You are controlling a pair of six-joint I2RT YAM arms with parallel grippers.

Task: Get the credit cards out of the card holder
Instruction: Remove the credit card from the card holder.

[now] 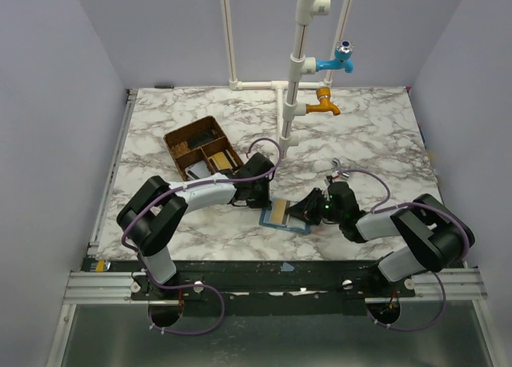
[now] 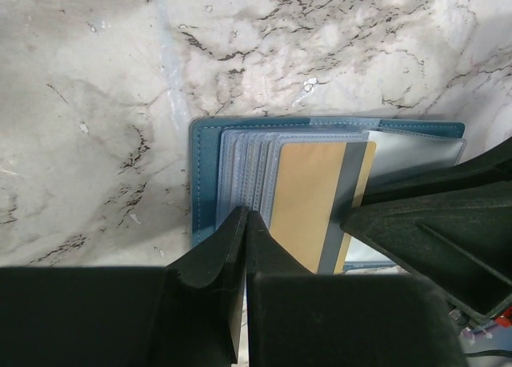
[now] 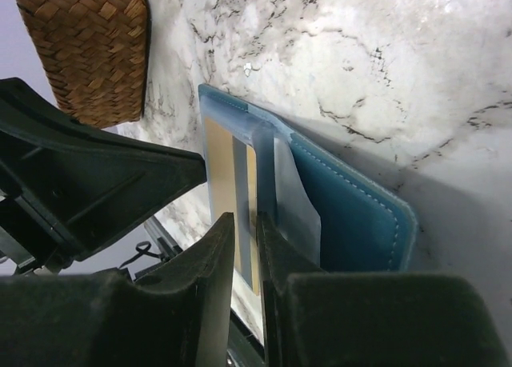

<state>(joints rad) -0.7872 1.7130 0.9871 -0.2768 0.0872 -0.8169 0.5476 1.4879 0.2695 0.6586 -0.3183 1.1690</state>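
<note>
Risk: holder (image 2: 204, 175) lifts with card (image 2: 308, 199) if left claw (image 2: 244, 223) slips.
Left claw: closed at holder edge.
Right claw (image 3: 244, 231): part open at card.

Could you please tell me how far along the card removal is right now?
Done: the card holder lies open on the table. In hand: the left pincer is shut on its near edge, and the right pincer is still part open at the gold card, which sits in its clear sleeve. Left: pulling that card out, then any in the other sleeves; I see none free so far.
</note>
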